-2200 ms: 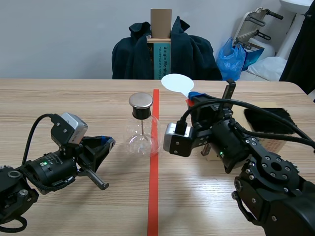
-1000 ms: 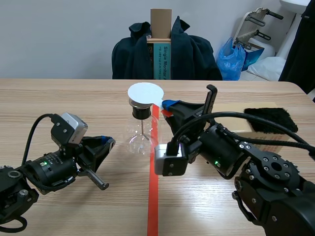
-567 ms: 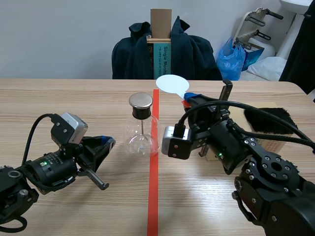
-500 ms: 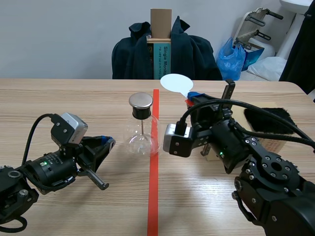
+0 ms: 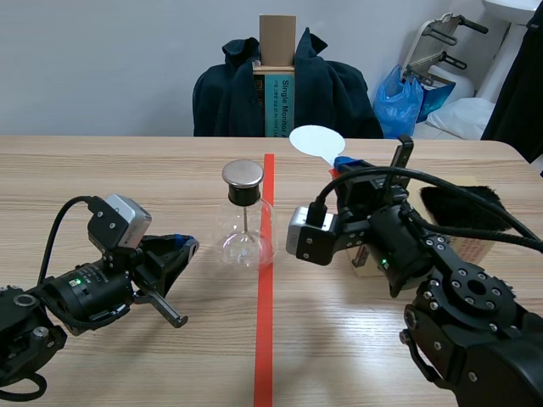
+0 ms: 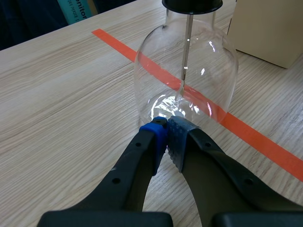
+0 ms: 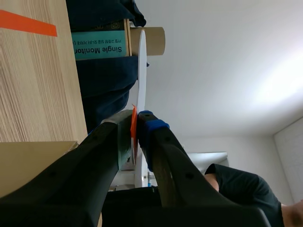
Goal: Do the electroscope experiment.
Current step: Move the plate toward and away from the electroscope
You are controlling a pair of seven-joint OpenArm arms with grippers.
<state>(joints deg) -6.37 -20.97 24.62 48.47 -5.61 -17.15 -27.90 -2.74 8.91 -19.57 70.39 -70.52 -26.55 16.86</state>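
Shows the electroscope, a clear glass flask with a metal cap, upright on the surface, just beside the red tape line. Low beside the flask, the left hand, fingers pressed together on nothing, tips close to the glass base. Raised clear of the cap, the white disc, its handle pinched in the right hand. By the right arm, a beige box and black fur.

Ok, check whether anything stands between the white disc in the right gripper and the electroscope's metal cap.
Nothing visible does. The white disc, clamped in the right gripper, is held up to one side of the metal cap, with only open air between them. The left gripper sits low at the flask base, outside that path.
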